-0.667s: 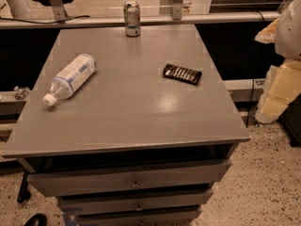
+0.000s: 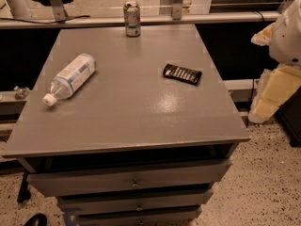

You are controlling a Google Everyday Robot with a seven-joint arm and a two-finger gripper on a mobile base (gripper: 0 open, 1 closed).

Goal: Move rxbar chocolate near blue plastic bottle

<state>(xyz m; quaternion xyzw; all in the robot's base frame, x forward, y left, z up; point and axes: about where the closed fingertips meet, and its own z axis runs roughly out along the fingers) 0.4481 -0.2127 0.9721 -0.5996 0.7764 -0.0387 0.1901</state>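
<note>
The rxbar chocolate (image 2: 182,73), a flat dark wrapper with pale stripes, lies on the right half of the grey table (image 2: 127,121). The blue plastic bottle (image 2: 70,77), clear with a white cap and a pale blue-white label, lies on its side on the left half, cap toward the front left. The two are well apart. White and cream parts of my arm (image 2: 282,55) show at the right edge, beyond the table and clear of both things. The open gripper is in view there.
A green-silver drink can (image 2: 132,18) stands upright at the table's far edge. Drawers (image 2: 134,182) sit under the tabletop at the front. A rail and metal posts (image 2: 176,4) run behind the table. Speckled floor (image 2: 268,182) lies to the right.
</note>
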